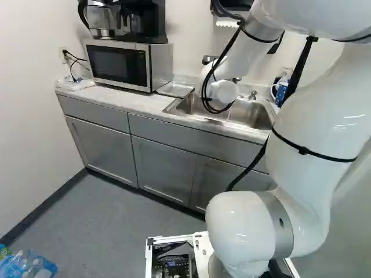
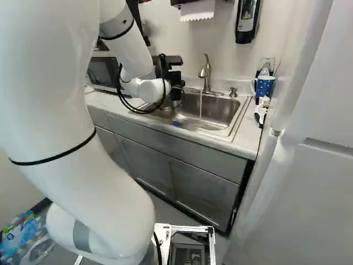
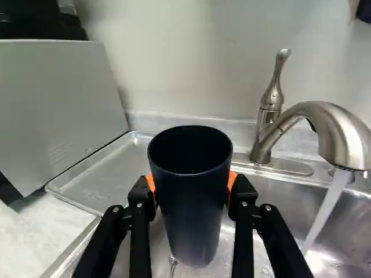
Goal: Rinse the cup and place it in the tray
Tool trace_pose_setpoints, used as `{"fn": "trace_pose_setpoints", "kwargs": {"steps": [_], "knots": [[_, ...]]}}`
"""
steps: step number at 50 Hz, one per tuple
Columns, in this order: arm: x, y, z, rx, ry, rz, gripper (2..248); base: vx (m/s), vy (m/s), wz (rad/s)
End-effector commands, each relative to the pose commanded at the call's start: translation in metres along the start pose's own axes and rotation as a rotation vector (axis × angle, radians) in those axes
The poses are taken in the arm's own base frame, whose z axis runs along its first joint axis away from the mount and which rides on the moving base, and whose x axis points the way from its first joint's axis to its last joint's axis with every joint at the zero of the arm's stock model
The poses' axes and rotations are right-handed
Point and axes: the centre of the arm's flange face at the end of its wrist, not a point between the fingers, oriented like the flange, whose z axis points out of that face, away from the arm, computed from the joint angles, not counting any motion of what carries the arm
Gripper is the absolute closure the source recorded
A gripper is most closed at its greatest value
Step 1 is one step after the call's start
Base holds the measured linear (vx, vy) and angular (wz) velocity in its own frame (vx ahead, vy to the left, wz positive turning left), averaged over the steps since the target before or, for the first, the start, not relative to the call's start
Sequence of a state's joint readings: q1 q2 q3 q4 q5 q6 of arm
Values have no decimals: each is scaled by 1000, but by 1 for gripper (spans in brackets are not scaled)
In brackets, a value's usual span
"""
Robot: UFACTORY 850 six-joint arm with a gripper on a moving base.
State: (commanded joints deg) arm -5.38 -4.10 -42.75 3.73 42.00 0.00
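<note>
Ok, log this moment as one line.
gripper shut on dark cup | cup upright over sink, outside water stream | faucet running | tray beside microwave, cup not in it

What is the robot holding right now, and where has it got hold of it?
A dark cup, pinched from both sides around its middle, below the rim.

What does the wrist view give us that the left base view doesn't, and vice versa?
Wrist view only: the dark cup gripped between the fingers of the gripper, and the stream of water falling from the faucet spout, to one side of the cup.

Left base view only: the grey cabinets under the counter, the floor and the blue plastic-wrapped bundle at its lower left.

Both: the sink, the metal tray beside it and the microwave.
</note>
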Motion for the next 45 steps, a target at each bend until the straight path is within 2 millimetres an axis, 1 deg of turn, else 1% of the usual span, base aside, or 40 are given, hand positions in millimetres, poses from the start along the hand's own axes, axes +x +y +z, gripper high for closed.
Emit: {"fn": "trace_pose_setpoints", "kwargs": {"steps": [24, 45], "knots": [[-26, 25, -12, -49, -40, 6, 125, 0, 0, 0], [-44, 53, -8, -107, -61, 16, 125, 0, 0, 0]]}}
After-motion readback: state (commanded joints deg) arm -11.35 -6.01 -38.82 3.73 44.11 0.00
